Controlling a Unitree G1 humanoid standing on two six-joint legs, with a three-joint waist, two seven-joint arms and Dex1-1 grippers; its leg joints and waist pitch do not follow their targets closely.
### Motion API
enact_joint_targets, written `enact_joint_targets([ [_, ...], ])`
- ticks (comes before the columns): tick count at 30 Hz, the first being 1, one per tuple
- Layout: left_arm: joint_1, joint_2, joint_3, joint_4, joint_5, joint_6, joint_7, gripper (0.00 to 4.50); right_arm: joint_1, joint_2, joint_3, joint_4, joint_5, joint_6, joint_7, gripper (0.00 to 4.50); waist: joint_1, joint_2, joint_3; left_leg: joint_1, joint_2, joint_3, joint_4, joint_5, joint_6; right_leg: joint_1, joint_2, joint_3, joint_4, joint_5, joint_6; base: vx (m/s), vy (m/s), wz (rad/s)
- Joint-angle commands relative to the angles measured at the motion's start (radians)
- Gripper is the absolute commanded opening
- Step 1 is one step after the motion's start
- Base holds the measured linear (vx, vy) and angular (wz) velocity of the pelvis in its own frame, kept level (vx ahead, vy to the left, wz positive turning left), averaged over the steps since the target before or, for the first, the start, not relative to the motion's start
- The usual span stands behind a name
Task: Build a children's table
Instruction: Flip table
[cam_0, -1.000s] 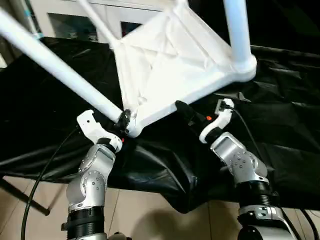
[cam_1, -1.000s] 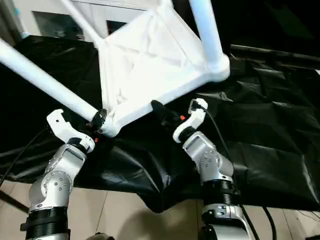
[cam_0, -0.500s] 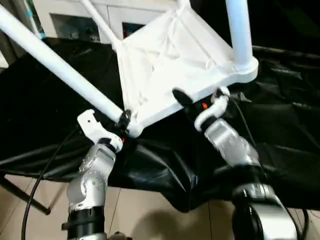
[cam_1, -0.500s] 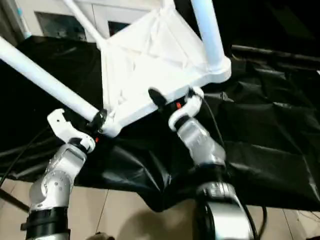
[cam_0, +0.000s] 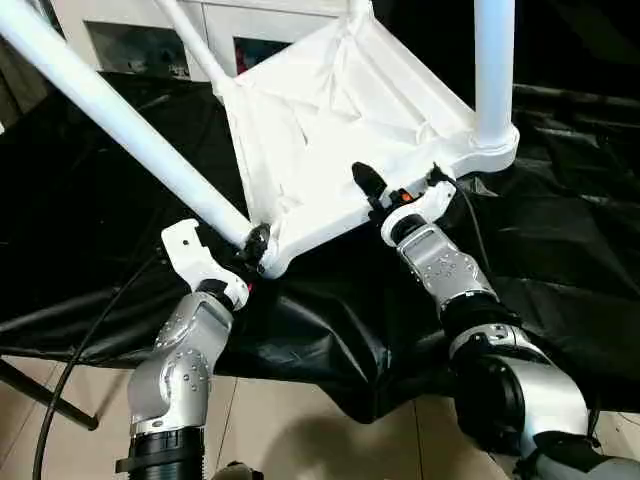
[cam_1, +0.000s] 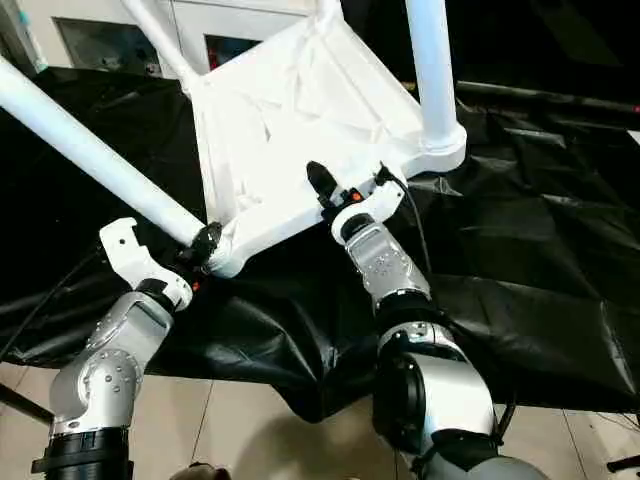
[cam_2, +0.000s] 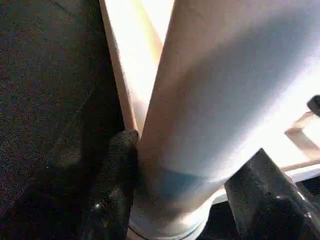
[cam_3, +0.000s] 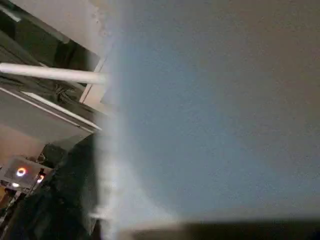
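Left eye view: the children's table (cam_0: 330, 120) lay tipped up, underside toward the camera, on the black-draped desk (cam_0: 560, 250), with its legs fitted. One long white leg (cam_0: 110, 110) ran from the near corner up to the far left, and another leg (cam_0: 494, 70) stood upright at the right corner lobe. The left pincer (cam_0: 252, 243) was clenched around the base of the slanted leg at the near corner. The right pincer (cam_0: 385, 190) sat at the near rim of the table top, one black finger lying over the white underside; I cannot tell whether it gripped the rim. A white cabinet (cam_0: 130, 40) stood at the far left.

Left wrist view: two black fingers (cam_2: 265, 195) pressed either side of the leg's base where it met its socket.

Right wrist view: blurred white plastic lay right up against the camera.
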Motion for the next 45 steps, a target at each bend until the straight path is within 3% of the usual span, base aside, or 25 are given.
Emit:
enact_joint_targets([
  [1,0.005,-0.042,-0.029,-0.03,-0.064,0.005,-0.043,2.29,-0.032,-0.009,-0.011,0.018,0.007,-0.008,0.007,3.5,0.0,0.001,-0.069,0.029,0.064,-0.025,-0.054,0.036,0.122,0.046,-0.066,0.049,-0.044,0.185,-0.282,0.0,0.0,0.0],
  [9,-0.013,-0.037,-0.019,-0.003,-0.06,-0.003,-0.043,2.29,-0.052,-0.025,-0.027,0.039,0.002,-0.022,0.027,2.86,0.0,0.004,-0.075,0.027,0.063,-0.022,-0.048,0.036,0.13,0.043,-0.065,0.05,-0.041,0.189,-0.293,0.0,0.0,0.0],
  [10,-0.015,-0.036,-0.018,0.001,-0.058,-0.005,-0.045,2.29,-0.054,-0.028,-0.031,0.043,0.0,-0.024,0.03,2.82,0.001,0.008,-0.077,0.027,0.064,-0.023,-0.048,0.035,0.127,0.044,-0.065,0.05,-0.04,0.189,-0.293,0.0,0.0,0.0],
  [12,-0.023,-0.03,-0.019,0.017,-0.049,-0.004,-0.044,2.29,-0.056,-0.037,-0.037,0.044,-0.002,-0.032,0.032,2.61,0.001,0.005,-0.076,0.026,0.064,-0.022,-0.048,0.027,0.124,0.043,-0.065,0.05,-0.041,0.183,-0.293,0.0,0.0,0.0],
  [13,-0.026,-0.027,-0.019,0.024,-0.046,0.003,-0.038,2.85,-0.056,-0.04,-0.04,0.041,0.0,-0.035,0.031,2.45,0.002,0.01,-0.079,0.028,0.065,-0.022,-0.048,0.013,0.111,0.044,-0.066,0.05,-0.042,0.17,-0.293,0.0,0.0,0.0],
  [18,-0.032,-0.029,0.006,0.032,-0.083,0.009,-0.054,3.36,-0.058,-0.058,-0.039,0.016,-0.012,-0.051,0.032,2.13,0.008,0.011,-0.082,0.03,0.064,-0.021,-0.047,-0.007,0.088,0.043,-0.064,0.05,-0.04,0.164,-0.297,0.0,0.0,0.0],
  [26,-0.022,-0.015,0.026,0.031,-0.09,-0.007,-0.053,3.9,-0.059,-0.091,-0.067,-0.018,-0.004,-0.066,0.012,2.06,0.012,0.006,-0.091,0.026,0.063,-0.021,-0.042,0.026,0.104,0.047,-0.066,0.05,-0.035,0.194,-0.292,0.0,0.0,0.0],
  [27,-0.02,-0.014,0.026,0.03,-0.091,-0.008,-0.054,4.12,-0.059,-0.093,-0.068,-0.02,-0.006,-0.068,0.011,2.06,0.012,0.004,-0.09,0.026,0.063,-0.021,-0.042,0.029,0.106,0.046,-0.066,0.05,-0.035,0.196,-0.292,0.0,0.0,0.0],
  [32,0.045,0.04,0.037,-0.03,-0.116,0.016,-0.099,4.47,-0.054,-0.13,-0.077,-0.064,-0.027,-0.114,-0.025,2.06,0.014,0.004,-0.091,0.027,0.06,-0.019,-0.038,0.04,0.111,0.044,-0.063,0.049,-0.033,0.197,-0.287,0.0,0.0,0.0],
  [37,0.115,0.095,0.077,-0.044,-0.118,0.042,-0.11,4.5,-0.049,-0.167,-0.075,-0.102,-0.041,-0.128,-0.036,2.06,0.019,0.01,-0.088,0.032,0.062,-0.019,-0.042,-0.001,0.08,0.04,-0.057,0.049,-0.038,0.142,-0.258,0.0,0.0,0.0],
  [39,0.139,0.115,0.069,-0.059,-0.109,0.044,-0.122,4.5,-0.043,-0.175,-0.071,-0.122,-0.046,-0.117,-0.039,2.05,0.021,0.008,-0.088,0.03,0.061,-0.02,-0.044,-0.006,0.072,0.041,-0.055,0.05,-0.038,0.137,-0.248,0.0,0.0,0.0],
  [40,0.157,0.141,0.043,-0.075,-0.087,0.034,-0.142,4.5,-0.033,-0.182,-0.06,-0.141,-0.057,-0.109,-0.039,2.05,0.02,-0.003,-0.088,0.027,0.06,-0.018,-0.043,-0.002,0.07,0.043,-0.056,0.05,-0.038,0.141,-0.245,0.0,0.0,0.0],
  [42,0.164,0.154,0.028,-0.085,-0.074,0.029,-0.155,4.5,-0.027,-0.185,-0.053,-0.151,-0.064,-0.106,-0.039,2.04,0.021,0.001,-0.088,0.026,0.06,-0.021,-0.044,0.004,0.073,0.042,-0.058,0.05,-0.036,0.136,-0.238,0.0,0.0,0.0],
  [44,0.192,0.224,-0.074,-0.157,0.004,-0.017,-0.231,4.5,0.012,-0.202,-0.01,-0.212,-0.111,-0.095,-0.041,2.04,0.02,-0.005,-0.087,0.025,0.06,-0.02,-0.043,0.005,0.077,0.042,-0.059,0.051,-0.039,0.118,-0.223,0.0,0.0,0.0],
  [45,0.196,0.238,-0.102,-0.182,0.02,-0.029,-0.25,4.5,0.024,-0.206,0.001,-0.228,-0.124,-0.093,-0.044,2.04,0.021,-0.003,-0.088,0.026,0.062,-0.022,-0.043,0.02,0.081,0.041,-0.059,0.05,-0.037,0.12,-0.215,0.0,0.0,0.0],
])
